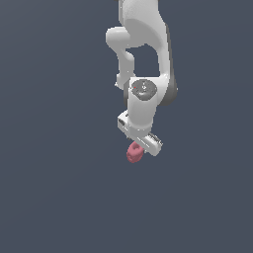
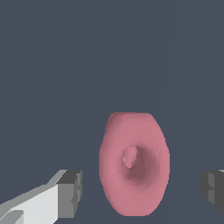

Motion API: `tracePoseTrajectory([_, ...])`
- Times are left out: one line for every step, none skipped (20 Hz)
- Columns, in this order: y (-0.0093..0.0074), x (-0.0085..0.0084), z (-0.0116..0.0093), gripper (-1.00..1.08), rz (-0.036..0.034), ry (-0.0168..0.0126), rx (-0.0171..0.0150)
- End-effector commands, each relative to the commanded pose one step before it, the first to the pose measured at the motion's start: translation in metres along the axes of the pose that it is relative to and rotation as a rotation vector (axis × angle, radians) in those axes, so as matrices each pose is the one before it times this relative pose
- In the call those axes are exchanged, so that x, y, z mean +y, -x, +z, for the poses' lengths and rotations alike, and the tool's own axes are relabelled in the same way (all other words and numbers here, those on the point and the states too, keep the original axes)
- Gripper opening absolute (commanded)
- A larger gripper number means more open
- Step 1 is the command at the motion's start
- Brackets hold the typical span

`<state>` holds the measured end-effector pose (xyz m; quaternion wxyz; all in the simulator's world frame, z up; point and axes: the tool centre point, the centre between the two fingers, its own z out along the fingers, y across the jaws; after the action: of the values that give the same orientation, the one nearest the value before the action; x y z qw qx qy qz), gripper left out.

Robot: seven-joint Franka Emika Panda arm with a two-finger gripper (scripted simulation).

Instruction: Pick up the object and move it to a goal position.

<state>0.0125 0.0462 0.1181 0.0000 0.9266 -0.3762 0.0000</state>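
Grey void — pincer [image 2: 141,188] astride object [image 2: 134,164]

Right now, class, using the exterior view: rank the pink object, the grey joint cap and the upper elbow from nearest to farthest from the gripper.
1. The pink object, just below the gripper, between its open fingers.
2. The grey joint cap, on the wrist above the gripper.
3. The upper elbow, highest up, toward the exterior view's left.
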Motion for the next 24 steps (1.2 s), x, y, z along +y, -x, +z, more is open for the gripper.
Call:
tracePoseTrajectory([0.00001, -0.00001, 0.0, 1.0, 0.00007, 0.00001, 0.00001])
tracePoseTrajectory([0.00002, -0.00001, 0.00041, 1.0, 0.0, 0.0, 0.0])
tracePoseTrajectory([0.00007, -0.00003, 0.00121, 1.0, 0.0, 0.0, 0.0])
tracePoseTrajectory([0.00012, -0.00004, 0.00202, 1.0, 0.0, 0.0, 0.0])
tracePoseTrajectory([-0.00015, 0.00023, 0.00283, 1.0, 0.00069, 0.00001, 0.00001])
tracePoseTrajectory([0.00023, -0.00006, 0.00363, 1.0, 0.0, 0.0, 0.0])
tracePoseTrajectory([-0.00003, 0.00022, 0.00443, 1.0, 0.00069, 0.00002, 0.00001])
tracePoseTrajectory([0.00004, 0.00023, 0.0052, 1.0, 0.00069, 0.00003, 0.00002])
tracePoseTrajectory([0.00042, -0.00006, 0.00592, 1.0, 0.0, 0.0, 0.0])
tracePoseTrajectory([-0.00005, 0.00035, 0.00574, 1.0, 0.00098, 0.00004, 0.00003])
tracePoseTrajectory([0.00001, 0.00022, 0.00497, 1.0, 0.00069, 0.00003, 0.00002])
tracePoseTrajectory([0.00025, -0.00009, 0.00421, 1.0, 0.0, 0.0, 0.0])
tracePoseTrajectory([-0.00017, 0.00015, 0.00345, 1.0, 0.00069, 0.0, 0.0])
tracePoseTrajectory([0.00005, -0.00019, 0.00269, 1.0, 0.0, 0.0, 0.0])
tracePoseTrajectory([-0.00007, -0.00025, 0.00193, 1.0, 0.0, 0.0, 0.0])
tracePoseTrajectory([-0.00018, -0.0003, 0.00116, 1.0, 0.0, 0.0, 0.0])
tracePoseTrajectory([-0.00025, -0.00031, 0.00041, 1.0, 0.0, 0.0, 0.0])
tracePoseTrajectory([-0.00012, -0.00013, 0.00002, 1.0, 0.0, 0.0, 0.0])
tracePoseTrajectory([0.0, 0.0, 0.0, -1.0, 0.0, 0.0, 0.0])
tracePoseTrajectory([0.0, 0.0, 0.0, -1.0, 0.0, 0.0, 0.0])
tracePoseTrajectory([0.0, 0.0, 0.0, -1.0, 0.0, 0.0, 0.0])
tracePoseTrajectory([0.0, 0.0, 0.0, -1.0, 0.0, 0.0, 0.0])
tracePoseTrajectory([0.0, 0.0, 0.0, -1.0, 0.0, 0.0, 0.0])
tracePoseTrajectory([0.0, 0.0, 0.0, -1.0, 0.0, 0.0, 0.0])
